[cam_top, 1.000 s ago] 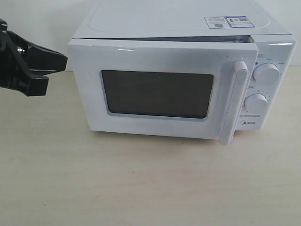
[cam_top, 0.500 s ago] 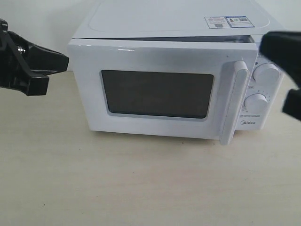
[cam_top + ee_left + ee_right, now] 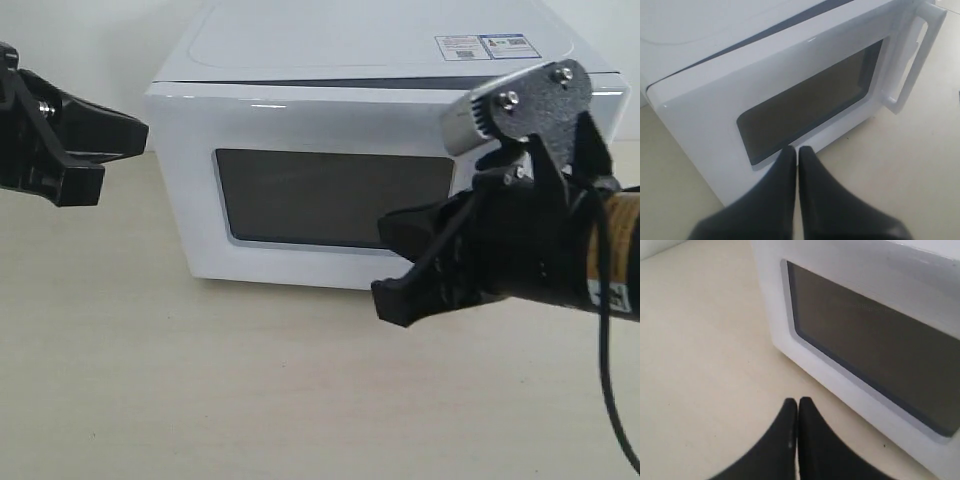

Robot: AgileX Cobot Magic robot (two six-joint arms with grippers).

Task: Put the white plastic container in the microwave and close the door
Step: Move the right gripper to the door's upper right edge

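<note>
The white microwave (image 3: 330, 40) stands at the middle back of the table. Its door (image 3: 300, 125), with a dark window (image 3: 320, 195), lies almost flush against the body, with a thin dark seam along its top. The white plastic container is out of view; nothing shows through the window. My right gripper (image 3: 392, 232) is shut and empty, low in front of the door's right part, and its arm hides the handle and dials. The handle (image 3: 914, 55) shows in the left wrist view. My left gripper (image 3: 138, 132) hangs shut and empty just left of the microwave.
The pale table (image 3: 200, 380) runs bare in front of the microwave and on its left. Stickers (image 3: 487, 46) lie on the microwave's top. A black cable (image 3: 606, 350) hangs from the right arm at the right edge.
The right arm swept in from the right edge and now covers the handle and dials. The gap at the door's top right has not changed. The left gripper barely moved.
</note>
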